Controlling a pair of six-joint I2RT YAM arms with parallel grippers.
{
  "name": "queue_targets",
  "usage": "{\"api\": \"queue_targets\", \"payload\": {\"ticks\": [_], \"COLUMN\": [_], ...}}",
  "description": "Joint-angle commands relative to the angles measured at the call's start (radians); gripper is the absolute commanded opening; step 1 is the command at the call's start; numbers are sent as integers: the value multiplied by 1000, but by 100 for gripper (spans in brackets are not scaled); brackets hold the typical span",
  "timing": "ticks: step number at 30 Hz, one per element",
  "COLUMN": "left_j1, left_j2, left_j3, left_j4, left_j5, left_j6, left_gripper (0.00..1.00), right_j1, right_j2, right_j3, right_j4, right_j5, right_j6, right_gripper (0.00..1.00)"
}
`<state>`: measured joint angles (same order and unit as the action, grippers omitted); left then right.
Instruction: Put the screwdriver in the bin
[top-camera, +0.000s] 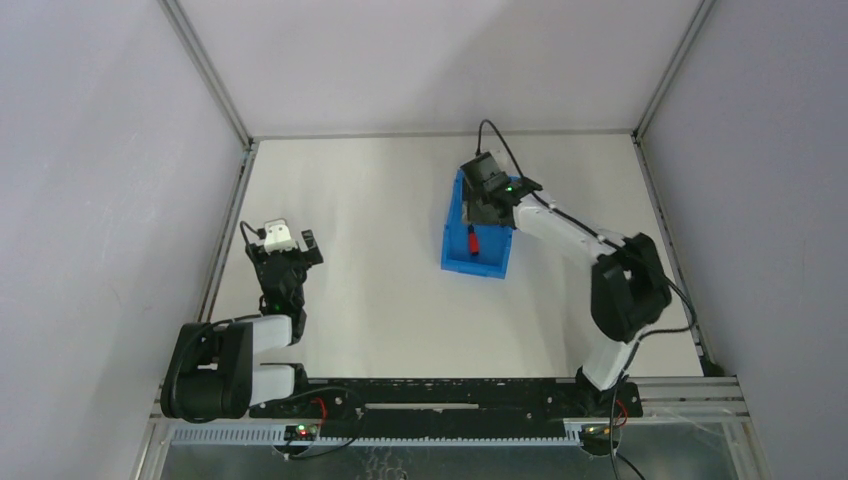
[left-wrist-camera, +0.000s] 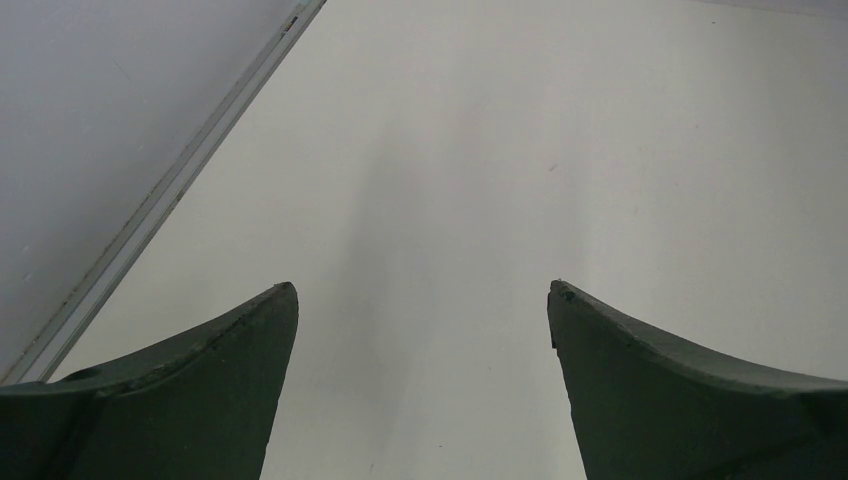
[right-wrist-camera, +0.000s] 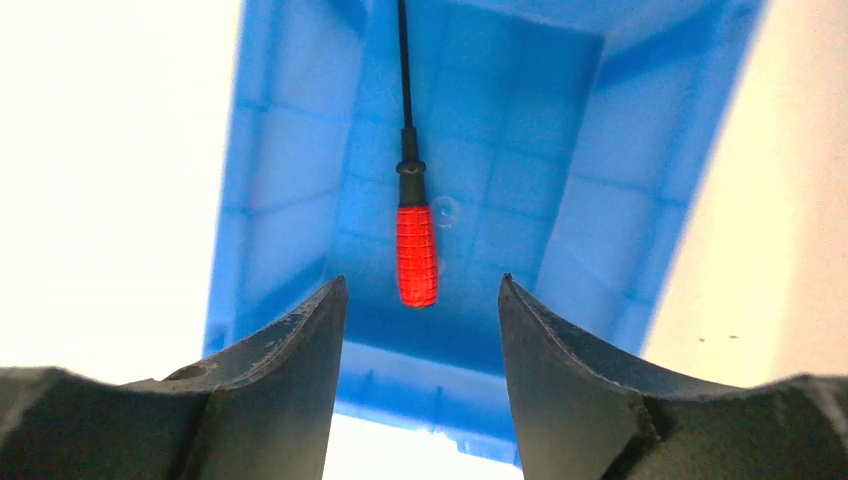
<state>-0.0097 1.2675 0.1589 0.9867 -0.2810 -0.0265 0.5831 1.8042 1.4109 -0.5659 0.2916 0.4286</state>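
My right gripper (right-wrist-camera: 421, 280) hangs over the bin (right-wrist-camera: 290, 150) with its jaws parted, gripping nothing and touching nothing. The screwdriver (right-wrist-camera: 416, 255) is down inside the blue walls, red handle nearest me, thin black shaft pointing away. My left gripper (left-wrist-camera: 422, 288) stands wide open over the table (left-wrist-camera: 600, 150), well apart from the bin.

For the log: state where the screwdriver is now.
The screwdriver is inside the blue bin, right of the table centre in the top view, directly beneath the right gripper.
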Motion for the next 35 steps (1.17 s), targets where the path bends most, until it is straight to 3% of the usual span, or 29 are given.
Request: {"api": "queue_targets", "payload": {"ticks": [1,5,7,16,21,35], "left_j1": [7,7,7,7,7,7], "left_j2": [-7,-7,-7,-7,-7,-7], "left_j3": [35,35,35,35,35,36], "left_j4": [67,67,67,67,67,67], "left_j5": [10,11,11,11,11,10], "left_j6": [10,10,10,10,10,10], "left_gripper": [100,100,100,100,100,100], "right_j1": [-6,-85,-157,-491,-613,-652], "right_j2": [-174,-251,-298,-418,-455,-510], "right_j3": [56,46,21,-72,-107,-131], "right_j4": [-60,-132,-142,-131,-82,-4], "right_j5": [52,82,97,-7,-100,-151], "right_j6": [-40,-86,-123,-254,-270,-206], "right_gripper": [68,83,99,100,100,100]}}
